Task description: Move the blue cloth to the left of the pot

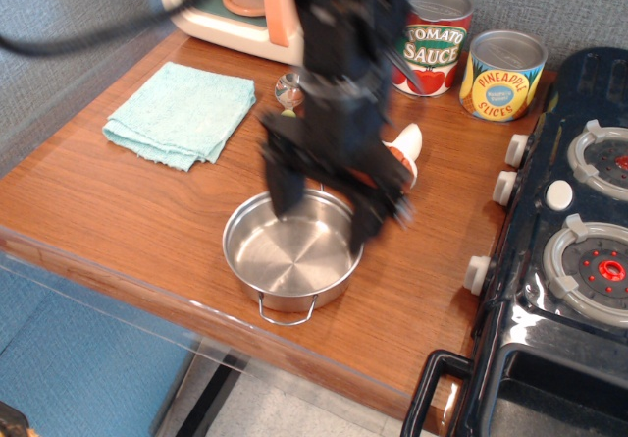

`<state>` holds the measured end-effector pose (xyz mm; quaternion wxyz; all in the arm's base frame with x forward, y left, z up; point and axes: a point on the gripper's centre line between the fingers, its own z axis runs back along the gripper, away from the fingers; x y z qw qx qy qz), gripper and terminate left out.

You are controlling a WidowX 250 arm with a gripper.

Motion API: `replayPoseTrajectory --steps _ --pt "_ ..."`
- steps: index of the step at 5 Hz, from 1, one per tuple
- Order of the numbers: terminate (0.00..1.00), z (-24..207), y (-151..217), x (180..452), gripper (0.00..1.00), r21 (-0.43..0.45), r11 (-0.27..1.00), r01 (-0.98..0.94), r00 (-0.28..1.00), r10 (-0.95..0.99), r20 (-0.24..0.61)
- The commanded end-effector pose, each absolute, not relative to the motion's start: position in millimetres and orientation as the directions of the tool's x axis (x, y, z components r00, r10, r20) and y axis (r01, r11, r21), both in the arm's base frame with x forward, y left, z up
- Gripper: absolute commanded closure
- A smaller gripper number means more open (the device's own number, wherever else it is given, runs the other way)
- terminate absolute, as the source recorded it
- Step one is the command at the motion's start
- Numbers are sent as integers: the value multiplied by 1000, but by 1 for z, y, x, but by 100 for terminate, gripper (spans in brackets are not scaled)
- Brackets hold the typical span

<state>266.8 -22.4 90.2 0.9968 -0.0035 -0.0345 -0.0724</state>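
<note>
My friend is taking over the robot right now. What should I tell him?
Gripper: open, holding nothing, blurred, over the pot.
Cloth: flat on the table's far-left part, apart from the pot, behind and left of it.
Pot: near the front edge, empty.
Done: nothing clearly; the cloth isn't grasped.
Left: reach the cloth, grip it, put it beside the pot's left side.
</note>
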Motion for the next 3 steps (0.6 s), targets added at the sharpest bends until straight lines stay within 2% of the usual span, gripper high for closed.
replayPoseTrajectory --steps 1,2,3 --pt "0 105 54 318 0 31 993 118 991 -119 65" --pt "0 109 98 340 0 80 987 139 984 -147 104" --pt "0 107 120 359 0 96 980 177 973 -189 131"
